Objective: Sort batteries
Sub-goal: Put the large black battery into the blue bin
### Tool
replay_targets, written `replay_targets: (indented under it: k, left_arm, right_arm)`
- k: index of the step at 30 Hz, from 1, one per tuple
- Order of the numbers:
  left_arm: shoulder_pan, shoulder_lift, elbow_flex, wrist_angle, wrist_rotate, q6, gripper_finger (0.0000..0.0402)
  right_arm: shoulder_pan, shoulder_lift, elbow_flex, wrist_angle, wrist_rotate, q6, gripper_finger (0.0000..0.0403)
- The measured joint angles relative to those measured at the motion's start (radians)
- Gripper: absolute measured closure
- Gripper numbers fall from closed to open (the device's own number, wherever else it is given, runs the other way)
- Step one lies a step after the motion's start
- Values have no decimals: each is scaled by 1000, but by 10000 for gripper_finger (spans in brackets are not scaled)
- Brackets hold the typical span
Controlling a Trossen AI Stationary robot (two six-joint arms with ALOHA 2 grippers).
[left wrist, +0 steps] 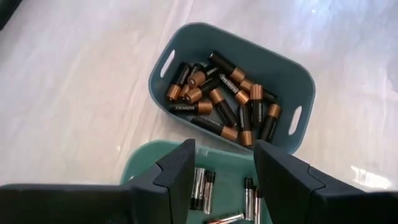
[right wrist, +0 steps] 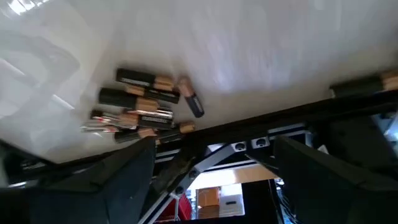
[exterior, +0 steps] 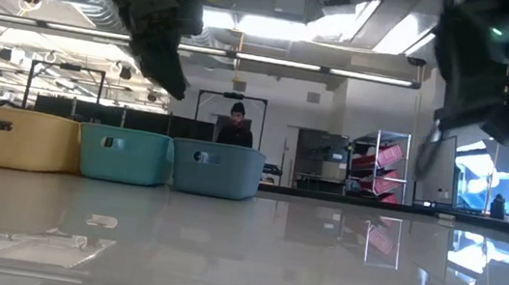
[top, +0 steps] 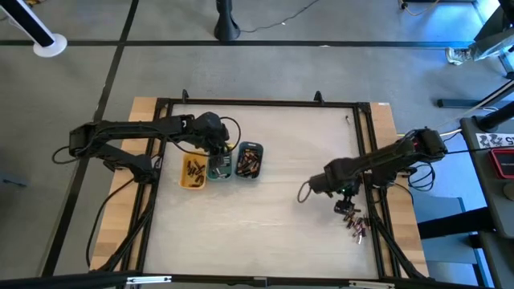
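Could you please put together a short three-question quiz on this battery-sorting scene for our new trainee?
1. True or false: the left end effector hovers over the green tray.
2. Which tray holds the black-and-copper batteries? A yellow, B green, C grey-blue.
3. Where do the unsorted batteries lie?

Key: 1 true; its fingers stand apart with nothing between them. 2 C, the grey-blue tray. 3 In a loose pile on the table near its right edge, below the open right end effector.
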Motion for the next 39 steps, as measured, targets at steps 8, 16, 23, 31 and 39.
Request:
replay_targets:
  k: [8,16,23,31,39]
  left_arm:
    - [0,0,0,22,0,-12,247]
    - [1,0,0,70,-10,-39,247]
    - [24,0,0,85,-11,-67,247]
    - [34,0,0,88,-11,-77,247]
    - [34,0,0,93,-11,-65,247]
  right_arm:
    - [89,-38,-96,130,61,116,84]
    - [168,-37,-175,227,-29,249,119]
    - [173,-37,-168,255,-65,275,123]
    - [173,-37,-75,247,-64,359,123]
    - [216,-37,-59,283,-119,491,123]
